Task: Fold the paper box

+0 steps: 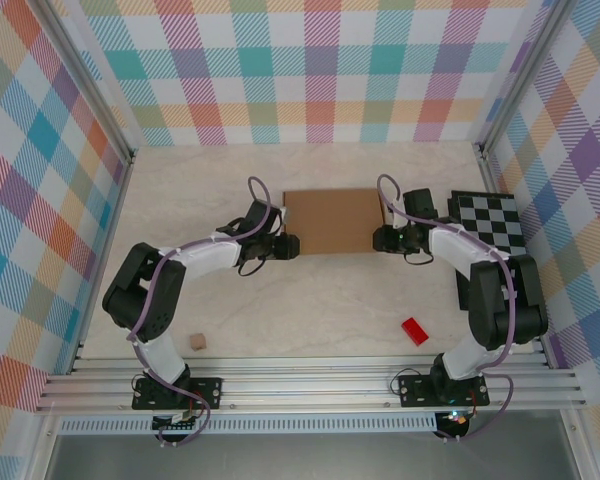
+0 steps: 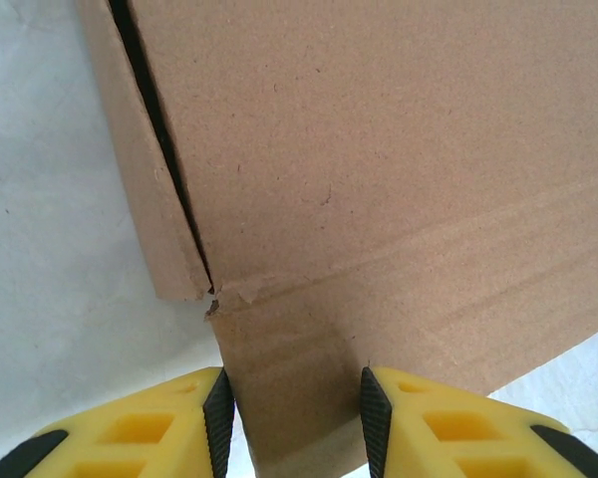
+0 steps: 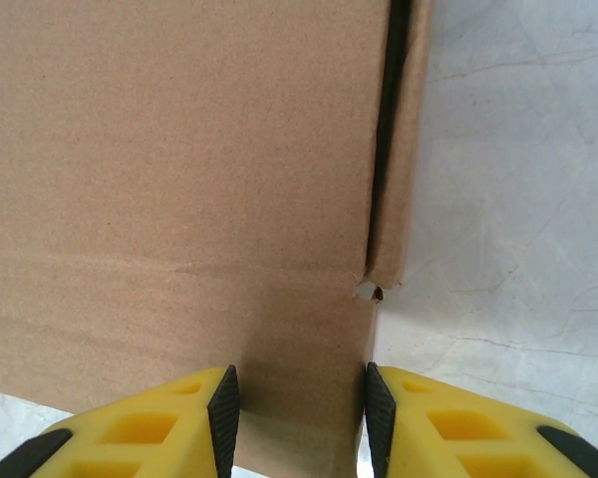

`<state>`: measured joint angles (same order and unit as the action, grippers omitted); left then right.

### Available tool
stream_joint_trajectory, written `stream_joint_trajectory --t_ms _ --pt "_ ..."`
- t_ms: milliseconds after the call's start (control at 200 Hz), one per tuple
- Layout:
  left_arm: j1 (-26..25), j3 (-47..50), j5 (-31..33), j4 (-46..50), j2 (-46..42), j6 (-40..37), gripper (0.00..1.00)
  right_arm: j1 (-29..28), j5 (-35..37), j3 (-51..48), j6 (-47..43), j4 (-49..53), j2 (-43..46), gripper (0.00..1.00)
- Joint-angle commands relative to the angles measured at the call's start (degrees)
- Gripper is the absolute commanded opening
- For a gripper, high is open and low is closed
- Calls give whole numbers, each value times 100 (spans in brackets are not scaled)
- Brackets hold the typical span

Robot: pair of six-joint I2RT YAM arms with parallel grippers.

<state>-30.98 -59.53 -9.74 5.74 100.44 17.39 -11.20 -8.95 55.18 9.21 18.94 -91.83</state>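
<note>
- The paper box [image 1: 330,220] lies flat near the middle of the table [image 1: 330,310], between the two arms. From above it looks like one brown rectangle.
- The left gripper [image 2: 297,418] is at the box's near left corner. Its yellow fingers [image 2: 130,438] stand apart, and the front flap [image 2: 299,339] shows flat in the gap. It is not pinching anything.
- The right gripper [image 3: 297,418] is at the near right corner. It looks the same: fingers apart, flap in the gap, nothing pinched.
- At each of these corners a thin side flap [image 2: 130,149] sits beside the big panel, with a dark slit [image 2: 159,129] between them.
- I think the box is light. It may slide on the smooth table if it is pushed from one side only.
- The cardboard looks stiff, but it should bend easily along the pressed lines [image 2: 458,269] across the front flap.
- Its face looks rough, so the black pads [image 2: 219,418] should not slip much.
- A good place to hold is the free edge of the front flap, near both corners at once, so it lifts evenly.
- There is a little tear [image 2: 219,297] at the left corner. Hard squeezing or tugging there could rip or dent the box.
</note>
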Motion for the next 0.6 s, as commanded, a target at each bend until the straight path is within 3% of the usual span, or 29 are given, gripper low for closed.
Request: stream_joint_trajectory --t_ms 0,595 --pt "-39 -119 117 23 128 -366 41 -5 73 195 -236 97 -84 40" --pt "-39 -260 260 199 111 -601 41 -5 119 358 -263 179 -254 41"
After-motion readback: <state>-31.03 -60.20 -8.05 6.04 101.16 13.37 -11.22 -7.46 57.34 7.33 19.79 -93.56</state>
